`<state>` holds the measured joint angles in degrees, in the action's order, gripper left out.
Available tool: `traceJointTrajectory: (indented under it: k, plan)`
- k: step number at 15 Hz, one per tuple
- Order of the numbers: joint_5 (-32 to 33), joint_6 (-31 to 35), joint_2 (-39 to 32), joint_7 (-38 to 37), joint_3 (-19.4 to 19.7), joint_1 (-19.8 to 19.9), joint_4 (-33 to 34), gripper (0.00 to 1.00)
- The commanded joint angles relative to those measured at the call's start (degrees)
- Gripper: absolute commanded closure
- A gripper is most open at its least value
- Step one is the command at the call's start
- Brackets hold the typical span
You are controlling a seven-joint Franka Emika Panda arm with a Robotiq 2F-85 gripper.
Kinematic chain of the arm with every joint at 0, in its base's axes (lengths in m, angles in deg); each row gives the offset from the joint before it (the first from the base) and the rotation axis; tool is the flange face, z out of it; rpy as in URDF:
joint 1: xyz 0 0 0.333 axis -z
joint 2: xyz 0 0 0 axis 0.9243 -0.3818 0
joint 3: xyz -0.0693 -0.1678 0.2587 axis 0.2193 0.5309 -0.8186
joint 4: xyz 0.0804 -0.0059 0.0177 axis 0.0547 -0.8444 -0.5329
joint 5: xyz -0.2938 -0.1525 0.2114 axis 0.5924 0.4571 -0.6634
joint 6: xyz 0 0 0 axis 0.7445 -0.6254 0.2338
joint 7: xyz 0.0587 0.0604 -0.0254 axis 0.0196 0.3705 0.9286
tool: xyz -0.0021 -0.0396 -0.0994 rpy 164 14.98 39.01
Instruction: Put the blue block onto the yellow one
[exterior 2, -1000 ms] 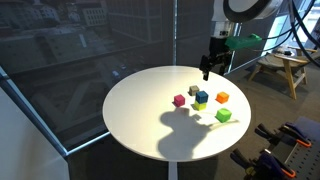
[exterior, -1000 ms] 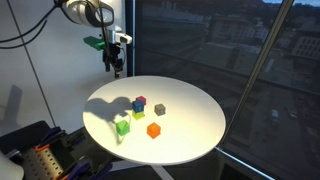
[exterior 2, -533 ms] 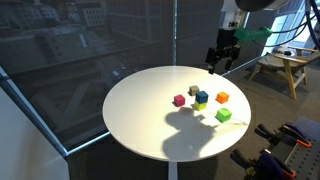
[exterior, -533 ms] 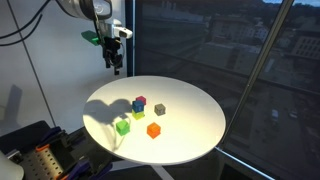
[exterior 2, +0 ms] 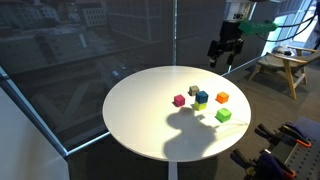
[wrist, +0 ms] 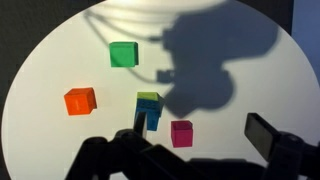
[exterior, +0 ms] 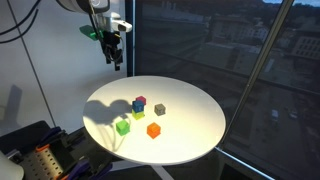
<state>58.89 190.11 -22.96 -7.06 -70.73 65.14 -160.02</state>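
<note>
The blue block (exterior: pixel 140 101) sits on top of the yellow one (exterior: pixel 138 113) near the middle of the round white table (exterior: pixel 195 135). The stack also shows in the other exterior view, blue (exterior 2: pixel 202 96) over yellow (exterior 2: pixel 200 104). In the wrist view the blue block (wrist: pixel 151 116) and the yellow one (wrist: pixel 148 97) lie beside the arm's shadow, touching. My gripper (exterior: pixel 117 63) is open and empty, high above the table's far edge in both exterior views (exterior 2: pixel 221 61). In the wrist view (wrist: pixel 203 130) its dark fingers frame the blocks from below.
Around the stack lie a magenta cube (wrist: pixel 181 133), an orange cube (wrist: pixel 80 101), a lime-green cube (wrist: pixel 123 54) and a grey cube (exterior 2: pixel 194 91). Dark windows stand behind the table. A wooden armchair (exterior 2: pixel 280 68) and equipment stand beside it.
The gripper has risen and drawn away from the blocks toward the table's edge. The blocks have not moved.
</note>
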Motion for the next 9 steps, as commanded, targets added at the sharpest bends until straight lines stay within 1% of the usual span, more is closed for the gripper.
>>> traceJointTrajectory:
  k: [1,5,6,9]
  plan:
    - [-0.11,-1.65,1.31,2.85,-0.22,-0.06,-0.07,0.00]
    - [-0.02,-2.59,1.30,5.34,-0.20,-0.34,0.01,0.00]
    - [-0.05,-1.28,0.17,3.50,-0.41,-0.13,0.08,0.00]
    - [-0.05,-1.51,0.19,4.17,-0.39,-0.17,0.08,0.00]
